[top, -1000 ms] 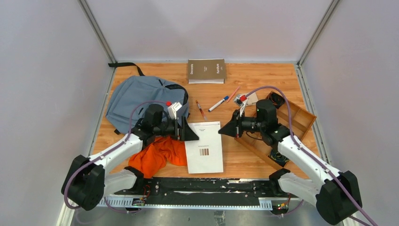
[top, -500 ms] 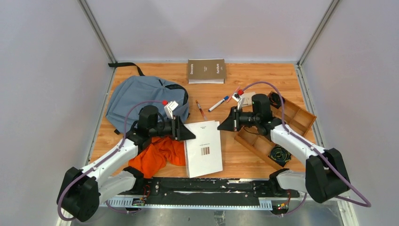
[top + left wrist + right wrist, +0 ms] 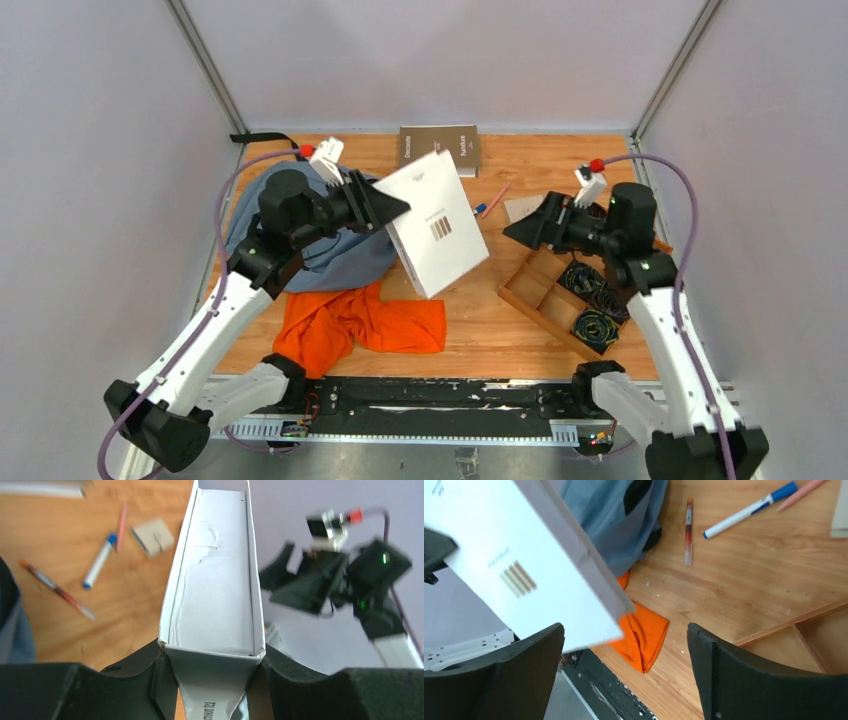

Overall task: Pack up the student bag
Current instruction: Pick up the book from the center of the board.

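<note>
The student bag [image 3: 345,262], grey-blue and soft, lies at the left of the table, partly behind my left arm; the right wrist view also shows the bag [image 3: 624,520]. My left gripper [image 3: 385,205] is shut on the spine end of a white book [image 3: 437,222] and holds it tilted in the air, just right of the bag. In the left wrist view the book [image 3: 215,580] fills the gap between both fingers of the left gripper [image 3: 212,652]. My right gripper [image 3: 520,228] hangs open and empty over the table's right side, apart from the book [image 3: 524,565].
An orange cloth [image 3: 360,320] lies near the front edge below the bag. A brown book [image 3: 438,150] sits at the back. A red pen [image 3: 688,530], blue marker [image 3: 749,511] and small card box [image 3: 522,208] lie mid-table. A wooden tray [image 3: 545,300] with coiled cables stands at the right.
My left gripper closed on the white book and lifted it off the table, up and back beside the bag. My right gripper opened and drew back to the right.
</note>
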